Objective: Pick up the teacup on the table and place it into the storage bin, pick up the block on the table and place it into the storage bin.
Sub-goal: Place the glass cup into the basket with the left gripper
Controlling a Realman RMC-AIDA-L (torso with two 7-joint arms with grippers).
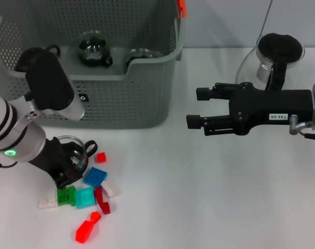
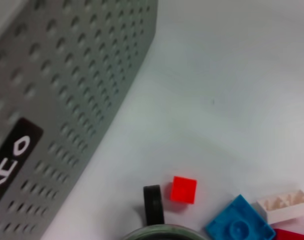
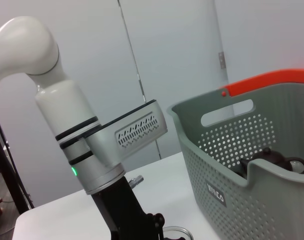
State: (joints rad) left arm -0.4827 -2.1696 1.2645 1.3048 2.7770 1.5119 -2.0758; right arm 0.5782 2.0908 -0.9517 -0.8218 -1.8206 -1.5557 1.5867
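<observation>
The glass teacup (image 1: 77, 151) with a black handle stands on the table just in front of the storage bin (image 1: 126, 98). My left gripper (image 1: 68, 169) is down at the cup and partly covers it. The left wrist view shows the cup's handle (image 2: 153, 205) and the bin's wall (image 2: 66, 90). Several coloured blocks lie beside the cup, among them a small red one (image 1: 101, 156), a blue one (image 1: 96, 176) and a cyan one (image 1: 85, 197). My right gripper (image 1: 197, 108) is open and empty, hovering to the right of the bin.
The bin holds a dark teapot (image 1: 93, 49) and another glass vessel (image 1: 141, 54); an orange clip (image 1: 181, 6) sits on its rim. A glass pot with a black lid (image 1: 277, 54) stands at the back right. More blocks, green (image 1: 66, 195) and red (image 1: 87, 228), lie near the front.
</observation>
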